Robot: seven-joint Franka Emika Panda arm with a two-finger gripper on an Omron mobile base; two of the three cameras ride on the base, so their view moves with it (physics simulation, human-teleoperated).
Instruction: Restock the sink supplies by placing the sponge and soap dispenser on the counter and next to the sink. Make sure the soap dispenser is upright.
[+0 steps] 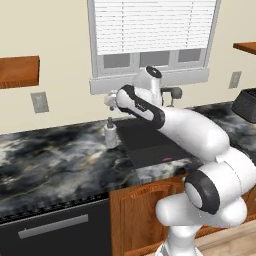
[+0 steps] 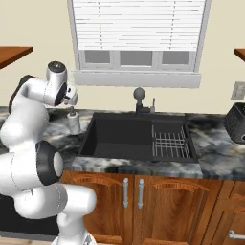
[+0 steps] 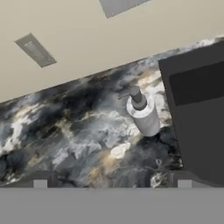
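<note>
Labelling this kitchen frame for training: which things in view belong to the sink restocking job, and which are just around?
Job things:
soap dispenser, standing upright
counter
sink
gripper, above the dispenser

Just around:
faucet
wire rack
window blinds
wall outlet
dark appliance

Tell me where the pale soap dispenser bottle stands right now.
The pale grey-white cylindrical soap dispenser stands upright on the black-and-grey marbled counter, just left of the matte black sink, near the back wall.
</note>
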